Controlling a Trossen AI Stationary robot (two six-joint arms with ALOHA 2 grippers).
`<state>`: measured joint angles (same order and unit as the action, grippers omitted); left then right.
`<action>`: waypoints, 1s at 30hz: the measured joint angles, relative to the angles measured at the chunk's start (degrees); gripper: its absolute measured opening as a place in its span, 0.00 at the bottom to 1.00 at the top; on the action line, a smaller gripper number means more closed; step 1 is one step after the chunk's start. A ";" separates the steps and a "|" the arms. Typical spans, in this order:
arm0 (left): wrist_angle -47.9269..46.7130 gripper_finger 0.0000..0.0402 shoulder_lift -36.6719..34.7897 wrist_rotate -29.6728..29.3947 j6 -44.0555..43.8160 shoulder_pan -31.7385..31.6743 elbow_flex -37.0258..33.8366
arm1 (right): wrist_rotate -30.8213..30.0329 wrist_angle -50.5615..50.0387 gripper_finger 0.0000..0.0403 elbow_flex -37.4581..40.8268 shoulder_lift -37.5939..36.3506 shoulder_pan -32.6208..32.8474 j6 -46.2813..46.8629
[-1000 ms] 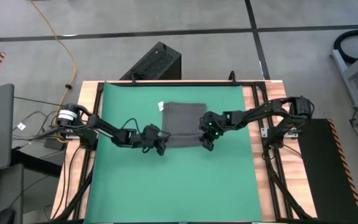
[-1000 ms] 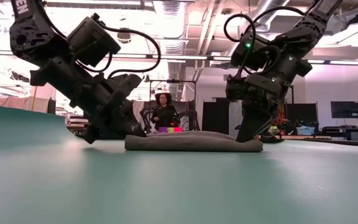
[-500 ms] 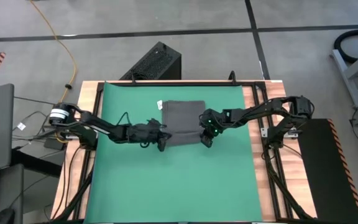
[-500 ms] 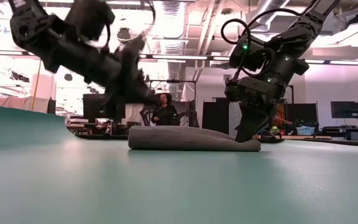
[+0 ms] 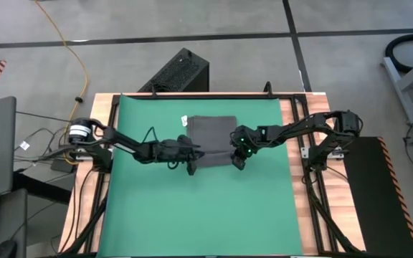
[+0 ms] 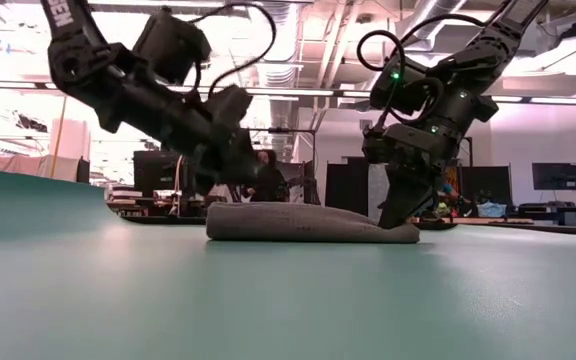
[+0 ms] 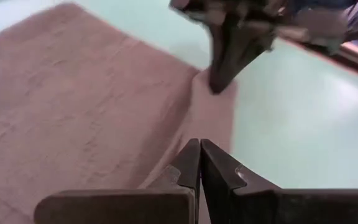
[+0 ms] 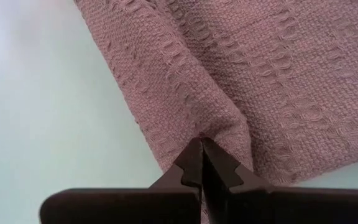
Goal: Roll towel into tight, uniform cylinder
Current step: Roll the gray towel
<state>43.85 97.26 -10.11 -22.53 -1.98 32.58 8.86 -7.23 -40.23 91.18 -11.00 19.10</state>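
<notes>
The dark grey woven towel (image 5: 211, 140) lies limp and light on the green mat (image 5: 156, 215), right tool (image 5: 238, 163) clenched on its near corner, left tool (image 5: 191, 166) clenched empty by the opposite corner.

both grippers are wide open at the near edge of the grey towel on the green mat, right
Not quite. Both wrist views show the fingers closed, not wide open: the right gripper is shut on a pinched fold at the towel corner, and the left gripper is shut above its near edge. The rest holds: towel on the green mat.
</notes>
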 joint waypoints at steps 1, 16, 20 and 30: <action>-0.04 0.00 0.71 0.54 -0.02 -0.18 0.02 | 0.01 0.07 0.06 0.03 0.00 0.00 -0.01; -5.10 0.00 4.17 -0.05 4.37 -1.12 0.70 | 0.04 0.03 0.06 0.02 0.02 0.02 0.04; -5.81 0.00 4.17 -0.17 5.43 -1.55 0.70 | 0.04 0.03 0.06 0.02 0.02 0.02 0.04; -6.18 0.00 4.17 -1.16 6.07 -1.61 0.70 | -0.11 0.35 0.06 0.04 0.03 0.02 -0.01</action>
<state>37.67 101.43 -11.27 -16.46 -3.60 33.28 8.75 -6.88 -40.18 91.21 -10.98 19.09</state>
